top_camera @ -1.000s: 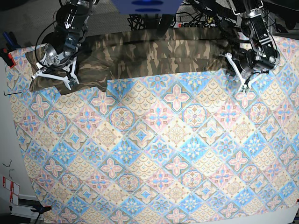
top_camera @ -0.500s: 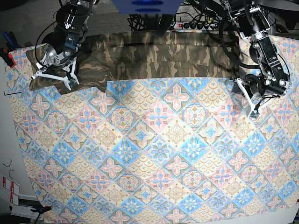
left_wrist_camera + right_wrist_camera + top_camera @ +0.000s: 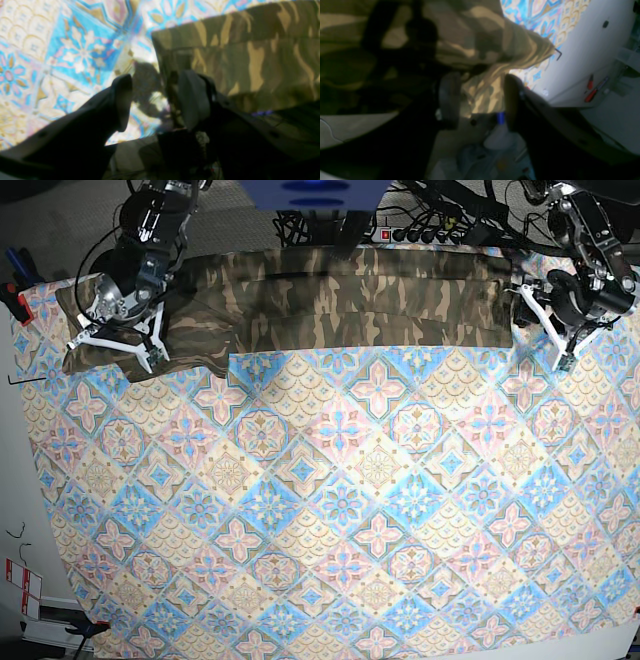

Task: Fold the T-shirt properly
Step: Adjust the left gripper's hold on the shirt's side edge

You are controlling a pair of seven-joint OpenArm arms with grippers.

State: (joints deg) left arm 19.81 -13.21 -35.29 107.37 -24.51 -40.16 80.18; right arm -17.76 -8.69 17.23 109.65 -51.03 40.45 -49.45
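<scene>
Your camouflage T-shirt [image 3: 350, 300] lies stretched along the surface's far edge. It's soft, limp cloth; grip corners. Left pincer [image 3: 548, 322] gapes empty beside it; right pincer [image 3: 112, 345] gapes over bunched cloth.

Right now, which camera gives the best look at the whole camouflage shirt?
The base view: the T-shirt lies as a long folded band along the tablecloth's far edge, seen end to end. The left wrist view shows only one blurred corner, and the right wrist view only bunched cloth at the other end.
</scene>
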